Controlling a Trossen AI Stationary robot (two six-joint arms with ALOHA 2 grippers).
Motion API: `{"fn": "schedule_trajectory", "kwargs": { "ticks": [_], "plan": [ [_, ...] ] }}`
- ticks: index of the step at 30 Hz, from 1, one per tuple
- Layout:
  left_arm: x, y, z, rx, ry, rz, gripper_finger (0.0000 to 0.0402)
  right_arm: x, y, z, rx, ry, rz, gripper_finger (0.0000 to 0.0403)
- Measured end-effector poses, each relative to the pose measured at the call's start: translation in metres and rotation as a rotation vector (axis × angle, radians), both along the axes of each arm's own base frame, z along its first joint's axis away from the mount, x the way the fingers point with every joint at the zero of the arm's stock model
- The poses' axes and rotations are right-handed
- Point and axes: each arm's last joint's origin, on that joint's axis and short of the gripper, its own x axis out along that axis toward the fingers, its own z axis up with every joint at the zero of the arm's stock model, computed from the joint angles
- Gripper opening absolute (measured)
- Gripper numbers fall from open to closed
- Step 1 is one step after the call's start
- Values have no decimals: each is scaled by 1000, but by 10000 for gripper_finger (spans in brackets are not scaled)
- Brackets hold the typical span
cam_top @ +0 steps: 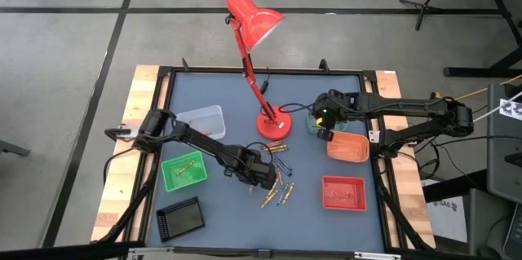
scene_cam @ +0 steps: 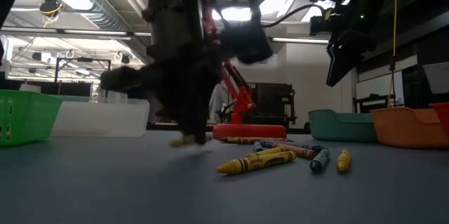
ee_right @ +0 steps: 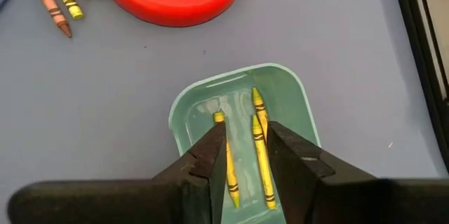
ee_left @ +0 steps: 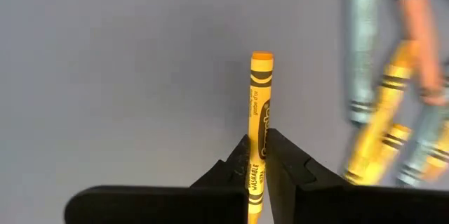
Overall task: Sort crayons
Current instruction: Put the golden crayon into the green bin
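Matt grey-blue surface [cam_top: 245,211] edged in bare wood; glossy red lamp [cam_top: 254,17]; paper-wrapped crayons [scene_cam: 256,161]; translucent plastic teal tray [ee_right: 182,122]; matt black tools [ee_left: 258,171].

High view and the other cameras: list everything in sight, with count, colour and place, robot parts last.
Desk lamp: one, red, base at the table's middle back.
Clear tray: one, back left.
Green basket: one, left, a crayon inside.
Black tray: one, front left corner.
Teal tray: one, right of the lamp base, three yellow crayons inside.
Orange tray: one, right side.
Red tray: one, front right.
Loose crayons: a scattered pile, yellow, blue and orange-brown, centre of the table; exact count unclear.
Yellow crayon: one, pinched in the left gripper.
Left gripper: shut on the yellow crayon, beside the pile.
Right gripper: open, above the teal tray.
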Motion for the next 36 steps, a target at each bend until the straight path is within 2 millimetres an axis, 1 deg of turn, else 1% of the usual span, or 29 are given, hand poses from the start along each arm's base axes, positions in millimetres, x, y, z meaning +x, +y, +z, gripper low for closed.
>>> {"fn": "schedule_trajectory", "kwargs": {
  "ticks": [5,9,16,19,21,24,28,31,36],
  "plan": [
    [-5,8,27,20,-57,-93,11,0,1,0,28,-5,13,101],
    [-17,18,53,35,-56,-178,11,1,2,0,62,-14,29,101],
    [-57,34,96,80,43,-306,11,1,3,0,85,-20,39,101],
    [-76,37,111,94,102,-343,11,1,3,0,84,-23,39,101],
    [-88,39,117,99,162,-364,11,2,2,0,82,-33,40,101],
    [-103,38,122,106,255,-409,11,4,2,1,76,-60,41,101],
    [-115,34,123,120,352,-516,12,9,2,4,103,-122,64,101],
    [-120,29,116,128,382,-603,12,14,3,6,144,-180,95,101],
    [-133,22,98,123,486,-734,12,21,4,11,194,-273,144,101]
  ]
}}
